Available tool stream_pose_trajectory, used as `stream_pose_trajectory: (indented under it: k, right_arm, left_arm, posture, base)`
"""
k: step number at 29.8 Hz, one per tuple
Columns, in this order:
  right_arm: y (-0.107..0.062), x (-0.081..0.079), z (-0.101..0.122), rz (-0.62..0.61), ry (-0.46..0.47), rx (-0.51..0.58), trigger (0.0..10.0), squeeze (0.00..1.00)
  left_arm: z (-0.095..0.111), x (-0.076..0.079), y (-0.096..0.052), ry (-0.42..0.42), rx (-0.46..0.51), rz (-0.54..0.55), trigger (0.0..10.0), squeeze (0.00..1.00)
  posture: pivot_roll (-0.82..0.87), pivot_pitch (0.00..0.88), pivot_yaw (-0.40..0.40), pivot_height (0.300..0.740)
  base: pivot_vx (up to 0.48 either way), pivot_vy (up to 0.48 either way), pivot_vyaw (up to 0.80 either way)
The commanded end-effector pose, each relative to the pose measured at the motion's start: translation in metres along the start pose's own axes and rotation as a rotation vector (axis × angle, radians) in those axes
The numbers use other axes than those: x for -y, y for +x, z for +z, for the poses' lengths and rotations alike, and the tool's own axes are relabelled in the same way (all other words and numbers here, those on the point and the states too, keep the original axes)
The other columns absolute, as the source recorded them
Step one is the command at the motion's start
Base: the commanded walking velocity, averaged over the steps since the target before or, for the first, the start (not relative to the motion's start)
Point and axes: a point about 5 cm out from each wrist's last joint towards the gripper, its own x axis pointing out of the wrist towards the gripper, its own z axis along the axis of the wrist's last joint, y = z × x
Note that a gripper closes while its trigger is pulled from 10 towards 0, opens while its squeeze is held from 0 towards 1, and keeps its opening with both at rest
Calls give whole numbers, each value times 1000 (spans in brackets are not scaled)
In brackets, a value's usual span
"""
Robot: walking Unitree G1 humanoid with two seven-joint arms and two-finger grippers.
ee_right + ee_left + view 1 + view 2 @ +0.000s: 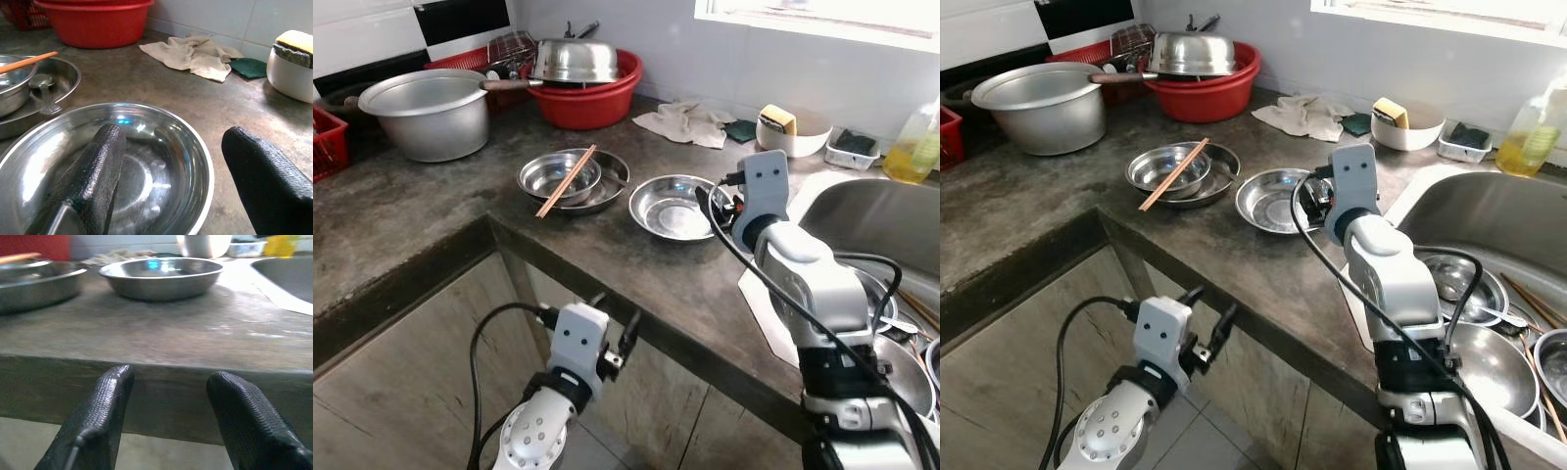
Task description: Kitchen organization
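The right claw (168,181) hangs over the shallow steel bowl (674,206) that sits on the bench (607,259) just left of the sink (881,220), its fingers spread wide and gripping nothing: one finger (93,176) is over the inside of the bowl, the other outside its right rim, so the rim lies between them. The left claw (168,418) is also released, held low in front of the bench's near edge, below the top surface. Farther left on the bench, another steel bowl (558,174) sits in a plate (607,186) with chopsticks (566,180) laid across it; a rag (685,122) and a white bowl holding a sponge (778,117) lie by the far wall. The likely risk is that the thin, slick rim slips as the fingers close, so the bowl skids or tips up. If the left arm rises from here, it could knock the bench edge.
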Motion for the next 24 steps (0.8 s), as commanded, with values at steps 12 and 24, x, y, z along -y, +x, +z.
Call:
stream_pose_trajectory:
  k: [12,24]
  right_arm:
    - [23,10,-20,-15,210,-282,10000,0]
    - [34,4,-14,37,308,-329,10000,0]
  left_arm:
    - [17,18,-1,-81,107,-116,10000,0]
    - [17,20,1,-81,108,-115,10000,0]
  posture:
    - [110,99,-13,740]
    - [104,101,-18,740]
  base:
    - [0,0,0]
    - [0,0,0]
